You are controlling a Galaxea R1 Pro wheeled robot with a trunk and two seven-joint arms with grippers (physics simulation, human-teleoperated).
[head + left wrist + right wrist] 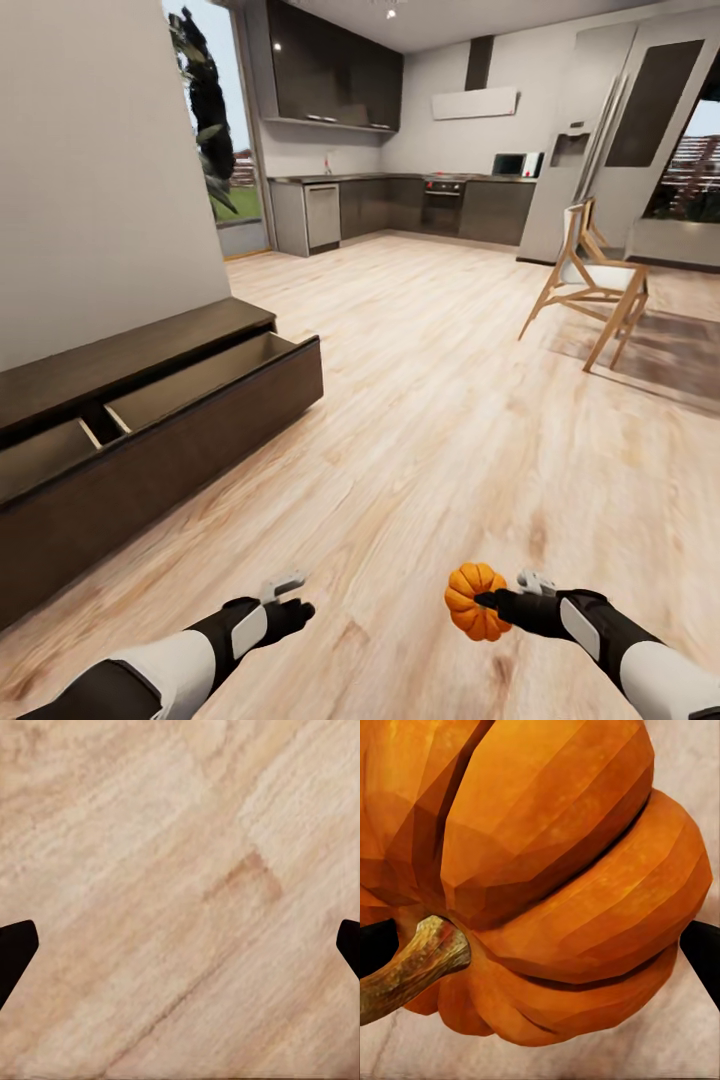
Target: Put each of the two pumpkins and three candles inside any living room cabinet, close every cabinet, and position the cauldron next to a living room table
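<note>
Head view: right gripper (487, 600) clamped on pumpkin (474, 600), held above wood floor (430, 420), low in front, well apart from cabinet (150, 440). Right wrist view: pumpkin (547, 877) between the fingers, stem (412, 971) toward camera. Left gripper (295, 612) empty; left wrist view shows fingertips (15, 952) spread wide over bare floor (180, 870). Cabinet at left along wall, two drawers pulled out, pale insides exposed. Chair (595, 280) at right.

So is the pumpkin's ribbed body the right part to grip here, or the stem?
The body. The right gripper already holds the pumpkin by its body, one finger at the top beside the stem, the other on the far side, coming from the side. The stem is thin, curved and off-axis, so it would probably twist. The wide ribbed body gives steadier contact.
</note>
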